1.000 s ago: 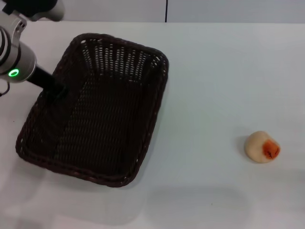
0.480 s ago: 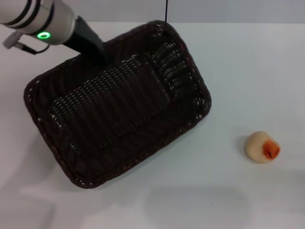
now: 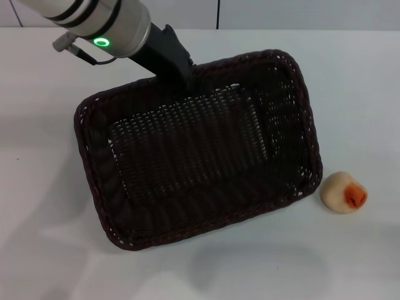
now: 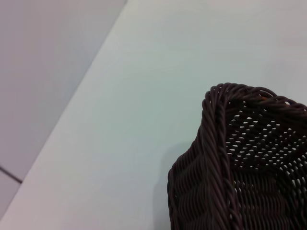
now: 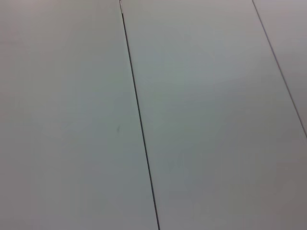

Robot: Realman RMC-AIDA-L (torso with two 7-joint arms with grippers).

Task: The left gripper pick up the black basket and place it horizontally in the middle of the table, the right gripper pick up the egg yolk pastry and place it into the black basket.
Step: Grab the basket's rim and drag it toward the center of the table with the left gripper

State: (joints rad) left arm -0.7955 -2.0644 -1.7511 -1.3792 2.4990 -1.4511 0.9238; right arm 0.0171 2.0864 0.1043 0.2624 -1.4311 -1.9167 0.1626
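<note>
Gripping the far rim of the black basket (image 3: 200, 150) mid-frame, my left gripper (image 3: 181, 76) is clamped on the weave. Its lower-right corner sits just beside the egg yolk pastry (image 3: 343, 192) on the table (image 3: 362, 87); swinging further could knock it rolling. My right gripper is out of view.

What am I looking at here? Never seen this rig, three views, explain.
It is a two-armed robot at a white table. The head view looks down from its head camera: the left gripper, on the silver arm with the green ring, grips the far rim of the black basket, which sits slightly askew. An egg yolk pastry, cream with an orange patch, lies on the table just beside the basket's right corner. The left wrist view shows a basket corner close up. The right wrist view shows only plain grey panels; the right gripper is out of sight.
</note>
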